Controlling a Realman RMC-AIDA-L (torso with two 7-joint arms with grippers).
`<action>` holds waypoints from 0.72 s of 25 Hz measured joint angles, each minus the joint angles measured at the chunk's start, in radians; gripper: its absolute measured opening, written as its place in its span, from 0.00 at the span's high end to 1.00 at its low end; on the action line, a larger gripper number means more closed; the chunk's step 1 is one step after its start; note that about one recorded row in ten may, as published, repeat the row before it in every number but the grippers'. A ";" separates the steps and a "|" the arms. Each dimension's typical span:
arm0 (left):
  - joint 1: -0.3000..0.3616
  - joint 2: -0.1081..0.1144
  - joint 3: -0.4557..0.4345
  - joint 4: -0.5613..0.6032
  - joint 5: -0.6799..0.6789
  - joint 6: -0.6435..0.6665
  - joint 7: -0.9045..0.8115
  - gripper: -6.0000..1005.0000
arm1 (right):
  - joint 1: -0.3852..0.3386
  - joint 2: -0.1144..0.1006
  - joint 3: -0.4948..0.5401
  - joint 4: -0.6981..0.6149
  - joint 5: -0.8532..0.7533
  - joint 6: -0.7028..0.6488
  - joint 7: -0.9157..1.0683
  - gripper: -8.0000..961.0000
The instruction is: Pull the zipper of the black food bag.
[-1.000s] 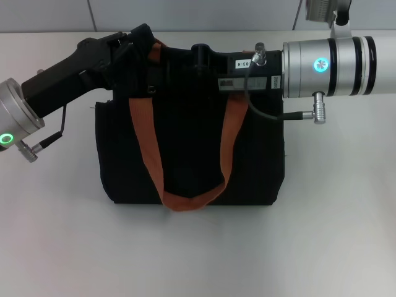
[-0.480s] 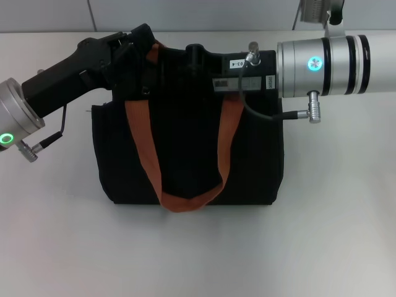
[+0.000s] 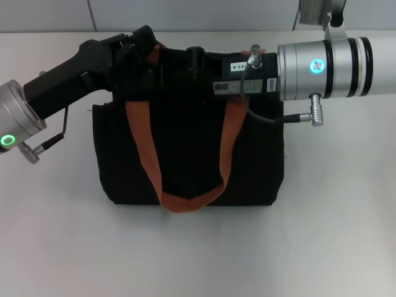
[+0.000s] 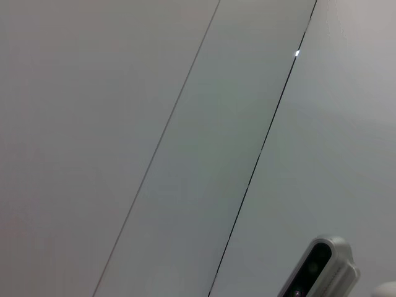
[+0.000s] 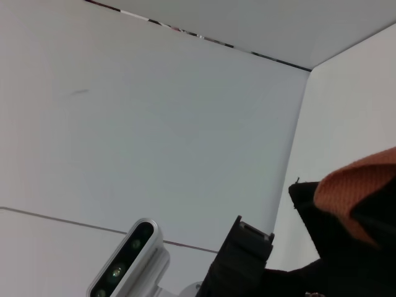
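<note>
Meanwhile the black food bag (image 3: 189, 154) is standing upright on the worktop (image 3: 334, 235), its far top edge staying put as the right end effector (image 3: 197, 57), working just above that edge, is holding still near the left end effector (image 3: 139, 43) bracing the far left corner. Both end effectors are nearly closed, and the zipper is hidden beneath them, so the pull is unconfirmed.

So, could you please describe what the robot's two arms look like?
Both arms have silver cylindrical wrists with black end sections. The left arm carries a green ring light and a thin black cable; the right arm has black bands, a teal light, a white label and a looping black cable.
</note>
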 joint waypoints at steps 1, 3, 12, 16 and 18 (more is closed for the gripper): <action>0.000 0.000 0.000 0.000 0.000 0.001 0.000 0.93 | 0.000 0.000 -0.001 0.000 0.000 0.002 0.001 0.87; 0.000 0.000 0.000 0.000 0.000 0.002 0.000 0.93 | 0.000 0.000 -0.002 0.000 0.001 0.006 0.001 0.87; 0.002 0.000 0.000 -0.001 0.000 0.003 0.001 0.93 | -0.006 0.000 0.004 0.012 0.002 0.031 0.009 0.91; 0.003 0.000 0.000 -0.001 0.000 0.003 0.002 0.93 | -0.006 0.000 -0.003 0.012 0.002 0.034 0.021 0.93; 0.003 0.000 0.000 -0.001 0.000 0.003 0.002 0.93 | -0.006 0.000 -0.003 0.013 0.002 0.033 0.022 0.95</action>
